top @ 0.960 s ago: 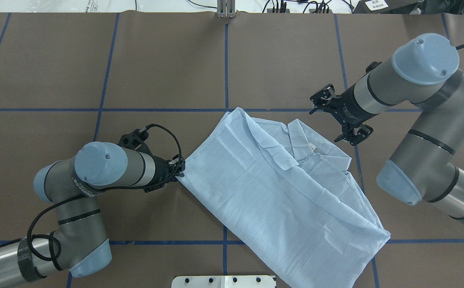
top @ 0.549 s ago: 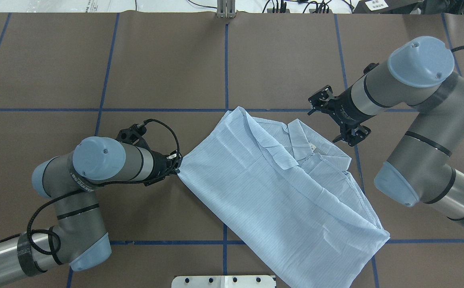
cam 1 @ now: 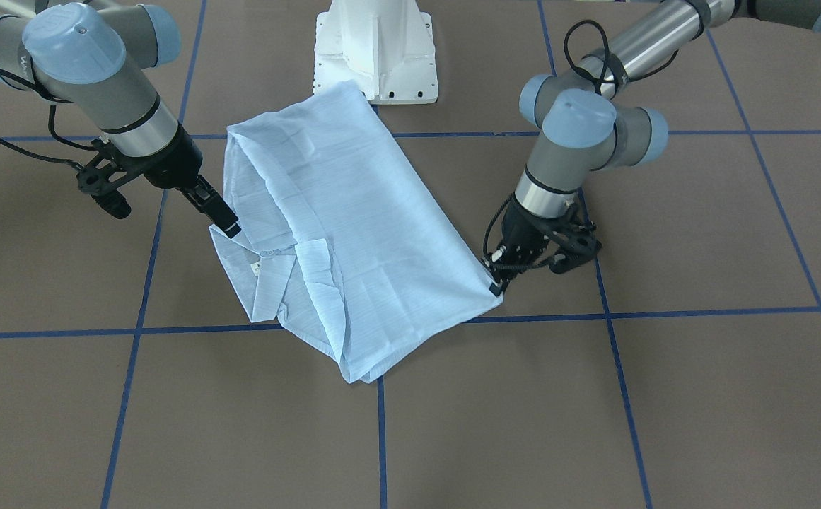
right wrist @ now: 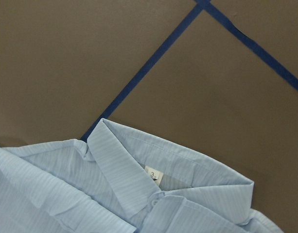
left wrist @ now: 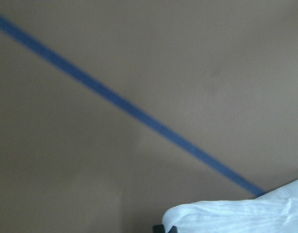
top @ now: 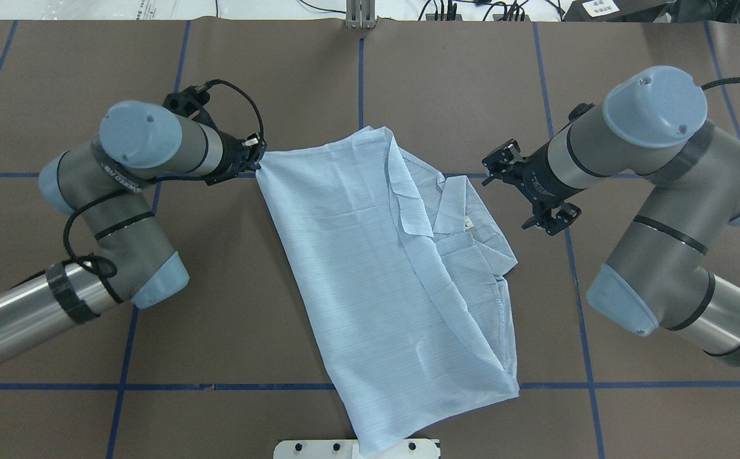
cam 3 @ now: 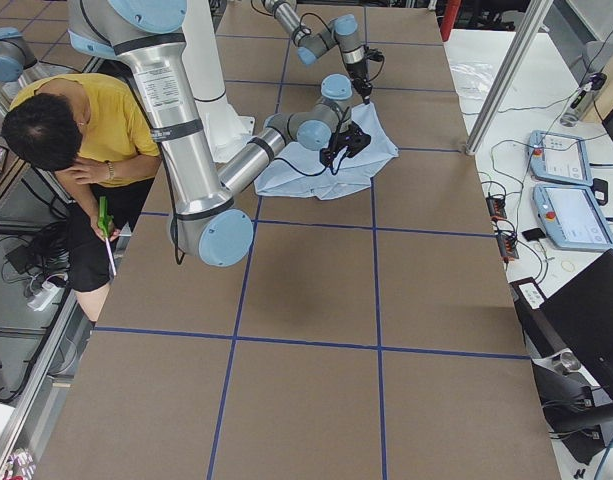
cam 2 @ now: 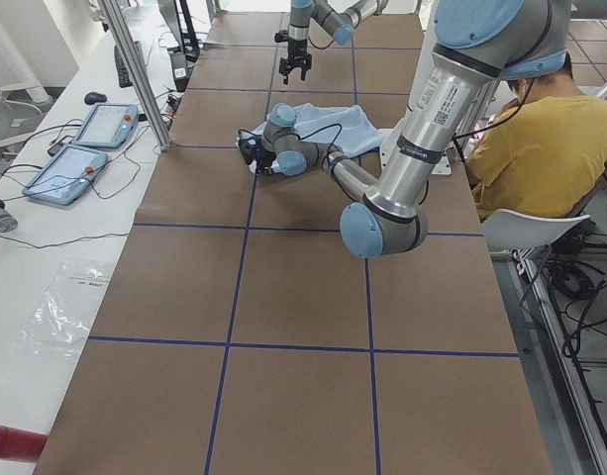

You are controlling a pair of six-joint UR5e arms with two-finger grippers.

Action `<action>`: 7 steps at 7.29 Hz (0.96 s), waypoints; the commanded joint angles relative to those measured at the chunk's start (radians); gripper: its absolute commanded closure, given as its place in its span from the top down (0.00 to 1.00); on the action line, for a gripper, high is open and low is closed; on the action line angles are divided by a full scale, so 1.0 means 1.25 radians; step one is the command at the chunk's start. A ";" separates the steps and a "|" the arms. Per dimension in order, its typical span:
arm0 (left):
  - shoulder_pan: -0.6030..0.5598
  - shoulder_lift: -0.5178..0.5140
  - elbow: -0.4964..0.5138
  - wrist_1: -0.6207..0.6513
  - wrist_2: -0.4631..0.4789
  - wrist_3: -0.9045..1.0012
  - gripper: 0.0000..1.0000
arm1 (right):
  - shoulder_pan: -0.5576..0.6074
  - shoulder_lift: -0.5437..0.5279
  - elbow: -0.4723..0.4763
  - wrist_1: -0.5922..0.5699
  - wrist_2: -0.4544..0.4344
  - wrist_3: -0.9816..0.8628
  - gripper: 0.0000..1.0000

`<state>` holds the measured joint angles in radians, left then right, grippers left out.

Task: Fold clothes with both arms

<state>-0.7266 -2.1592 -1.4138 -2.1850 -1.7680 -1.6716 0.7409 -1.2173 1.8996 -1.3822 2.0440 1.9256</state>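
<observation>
The pale blue striped shirt point(top: 376, 268) lies folded lengthwise on the brown table, with its collar point(top: 456, 204) and white neck label point(right wrist: 152, 173) on its right side. My left gripper point(top: 257, 160) is shut on the shirt's far left corner, low at the table; it also shows in the front-facing view point(cam 1: 496, 284). My right gripper point(top: 551, 222) is open and empty. It hovers just right of the collar, above the shirt's edge, as the front-facing view point(cam 1: 230, 226) shows. The right wrist view shows the collar point(right wrist: 119, 165) below, with no fingers in frame.
The white pedestal base point(top: 357, 448) stands at the near edge; the shirt's hem reaches it. Blue tape lines point(top: 361, 95) grid the table. A person in yellow point(cam 2: 541, 148) sits beside the robot. Pendants point(cam 2: 105, 124) lie on the side bench.
My left gripper has pulled the shirt's corner away from the robot and slightly left. The shirt has swung and shifted left with it. The right gripper has drifted slightly left.
</observation>
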 commanded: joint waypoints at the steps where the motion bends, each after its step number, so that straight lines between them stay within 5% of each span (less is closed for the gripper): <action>1: -0.066 -0.131 0.263 -0.164 -0.001 0.025 0.00 | -0.011 0.010 0.003 0.003 -0.013 0.000 1.00; 2: -0.073 -0.165 0.310 -0.182 -0.001 0.025 0.06 | -0.044 0.029 0.002 0.009 -0.057 0.001 1.00; 3: -0.073 -0.169 0.310 -0.184 -0.003 0.025 0.33 | -0.118 0.039 0.003 0.011 -0.196 0.001 1.00; 4: -0.074 -0.170 0.309 -0.184 -0.005 0.025 0.48 | -0.181 0.056 0.001 0.011 -0.339 0.000 1.00; 5: -0.084 -0.167 0.286 -0.184 -0.012 0.024 0.52 | -0.211 0.072 -0.005 0.006 -0.355 0.000 1.00; 7: -0.127 -0.078 0.140 -0.175 -0.147 0.025 0.54 | -0.284 0.074 -0.018 -0.013 -0.364 -0.093 1.00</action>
<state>-0.8553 -2.3299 -1.1253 -2.4092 -1.8598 -1.6402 0.4485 -1.1309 1.8903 -1.3824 1.6105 1.8928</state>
